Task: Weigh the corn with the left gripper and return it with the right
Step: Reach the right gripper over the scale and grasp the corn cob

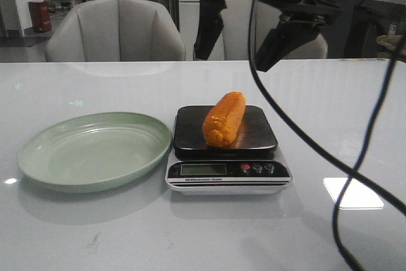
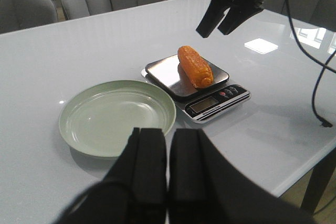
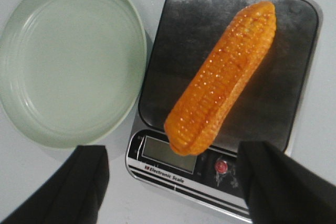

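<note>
Left gripper point(image 2: 168, 182): pulled back toward the near edge of the table, fingers nearly closed with a small gap showing, holding nothing.
Plate point(image 1: 38, 150): pale green, bare, at 9 o'clock from the scale and just beside it.
Corn point(image 1: 224, 117): lies on its side on the steel pan of the scale point(image 1: 190, 132), slanted, its blunt end overhanging the pan toward the display at 6 o'clock.
Step in hand: the weighing part looks done, since the cob rests free on the pan; the return with the other arm is about to begin.
Right gripper point(image 3: 173, 182): hovers above the scale, fingers spread wide with the cob's near end between them from above, touching nothing.
Next move: likely a straight descent, the fingers closing across the cob's width, then a lift toward the plate at 9 o'clock.
Writing: "Electronic Scale" is printed below the display point(image 3: 168, 153); the reading itself is too faint to make out.
</note>
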Robot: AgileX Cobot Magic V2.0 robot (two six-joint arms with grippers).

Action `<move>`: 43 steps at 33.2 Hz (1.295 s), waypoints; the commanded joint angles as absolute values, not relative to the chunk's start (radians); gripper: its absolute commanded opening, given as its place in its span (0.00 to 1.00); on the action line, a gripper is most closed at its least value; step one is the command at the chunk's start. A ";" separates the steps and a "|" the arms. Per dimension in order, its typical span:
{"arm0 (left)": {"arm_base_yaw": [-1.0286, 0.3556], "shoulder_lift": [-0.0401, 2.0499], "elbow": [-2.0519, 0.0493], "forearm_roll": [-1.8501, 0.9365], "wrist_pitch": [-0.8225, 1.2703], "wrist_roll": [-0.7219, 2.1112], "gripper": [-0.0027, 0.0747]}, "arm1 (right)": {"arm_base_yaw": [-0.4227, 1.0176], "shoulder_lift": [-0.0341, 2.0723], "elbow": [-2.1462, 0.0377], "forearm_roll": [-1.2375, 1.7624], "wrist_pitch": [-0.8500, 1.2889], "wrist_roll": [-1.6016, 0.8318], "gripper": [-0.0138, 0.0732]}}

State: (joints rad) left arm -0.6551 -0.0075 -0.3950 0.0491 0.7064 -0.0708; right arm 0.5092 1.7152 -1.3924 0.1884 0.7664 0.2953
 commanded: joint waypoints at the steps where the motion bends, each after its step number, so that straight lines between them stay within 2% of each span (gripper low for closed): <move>1: -0.658 0.004 -0.419 0.044 0.627 -0.073 0.18 | 0.509 1.751 -1.511 0.143 0.798 0.374 0.84; 10: -0.658 -0.005 -0.419 0.044 0.627 -0.073 0.18 | 0.517 1.870 -1.609 0.057 0.864 0.583 0.84; 21: -0.658 -0.005 -0.419 0.044 0.627 -0.073 0.18 | 0.526 1.984 -1.609 0.052 0.896 0.619 0.83; 24: -0.658 -0.005 -0.419 0.044 0.627 -0.073 0.18 | 0.526 1.996 -1.609 0.052 0.890 0.619 0.74; 31: -0.658 -0.005 -0.419 0.044 0.627 -0.073 0.18 | 0.529 1.989 -1.661 0.105 0.871 0.619 0.32; 32: -0.658 -0.005 -0.419 0.044 0.627 -0.073 0.18 | 0.535 1.989 -1.672 0.118 0.876 0.619 0.30; 43: -0.658 -0.005 -0.419 0.044 0.627 -0.073 0.18 | 0.590 2.004 -1.698 0.316 0.835 0.617 0.31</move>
